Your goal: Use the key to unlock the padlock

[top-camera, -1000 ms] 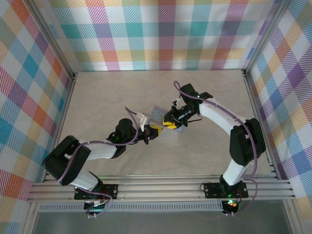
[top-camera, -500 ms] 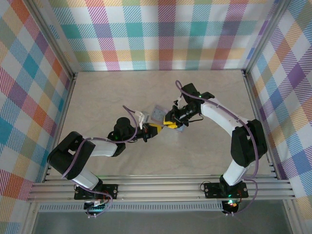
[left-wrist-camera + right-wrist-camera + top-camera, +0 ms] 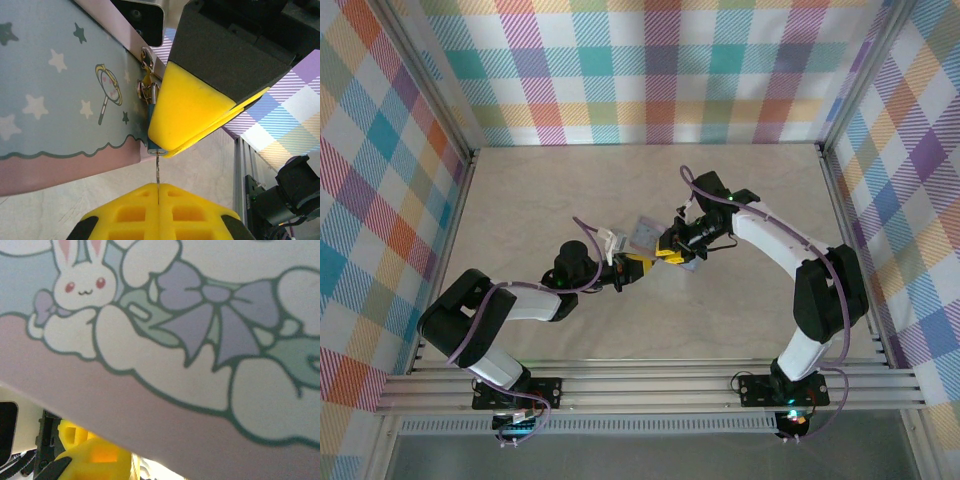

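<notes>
Over the beige, stone-patterned table (image 3: 540, 190), the overhead view has the left arm's elbow drawn in nearer its base than 1 second ago, while both yellow tips meet at the same spot as before; the left gripper (image 3: 640, 268) sits just beside the right gripper (image 3: 669, 250), below the pale tin (image 3: 644, 231), with bare table on every side out to the plaid walls (image 3: 650, 70). From the left wrist, the left gripper (image 3: 158, 192) has its 2 ribbed yellow pads pressed together on the key (image 3: 158, 172), a thin grey blade standing upright with its tip at the silver end of the padlock (image 3: 151, 112), whose slim dark blue body hangs from the hasp on the tin's (image 3: 55, 100) star-printed side. The right gripper (image 3: 165, 149), smooth yellow wedges on black, is closed narrowly on the padlock. From the right wrist, the tin's (image 3: 200, 340) glossy rabbit-and-bow face lies very close, with a yellow finger piece (image 3: 90, 460) beneath its edge.
</notes>
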